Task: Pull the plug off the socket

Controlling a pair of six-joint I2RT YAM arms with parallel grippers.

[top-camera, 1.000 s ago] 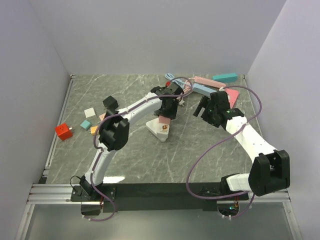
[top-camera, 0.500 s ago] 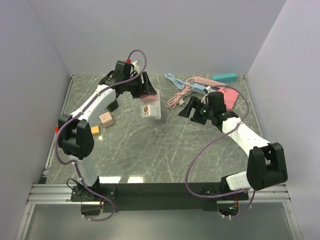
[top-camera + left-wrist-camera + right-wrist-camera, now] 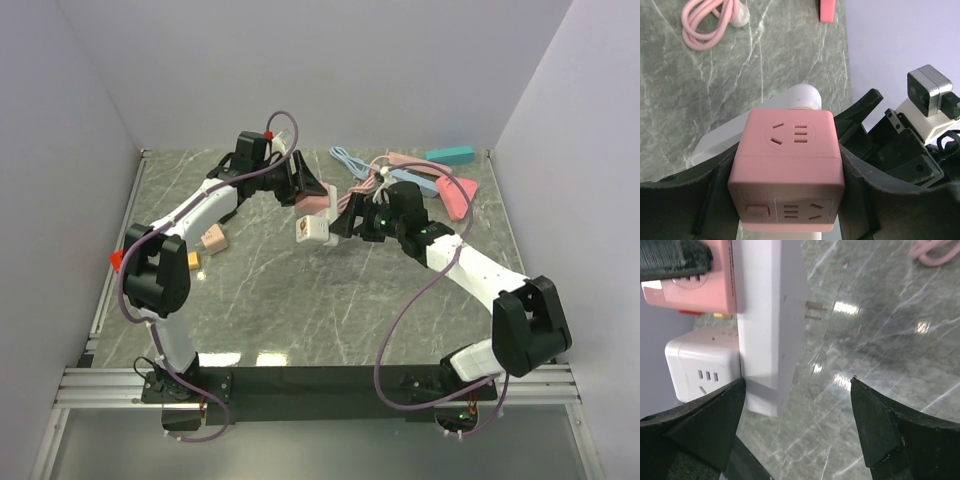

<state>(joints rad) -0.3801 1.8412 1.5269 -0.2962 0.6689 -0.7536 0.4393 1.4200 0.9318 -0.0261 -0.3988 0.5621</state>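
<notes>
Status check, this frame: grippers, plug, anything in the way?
Left gripper shut on pink socket cube, lifted off table. Right gripper open at white plug. Plug not yet pulled. Nothing blocking.

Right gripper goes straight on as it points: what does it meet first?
Probably the white plug block set against the pink socket cube, just ahead of the right gripper; depth is unclear.

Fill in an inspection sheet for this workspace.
Surface: grey marbled tabletop, some glare.
Job's things: pink cube socket and white cube socket sit against a white adapter block, held above the table.
Clutter: red cube, peach block, teal block, pink bar.
Hands: left hand shut on pink cube socket; right hand open, straddling white adapter block.
Cables: pink coiled cable on the table; purple cables along both arms.
Surroundings: plain pale walls, metal rail at near edge.
</notes>
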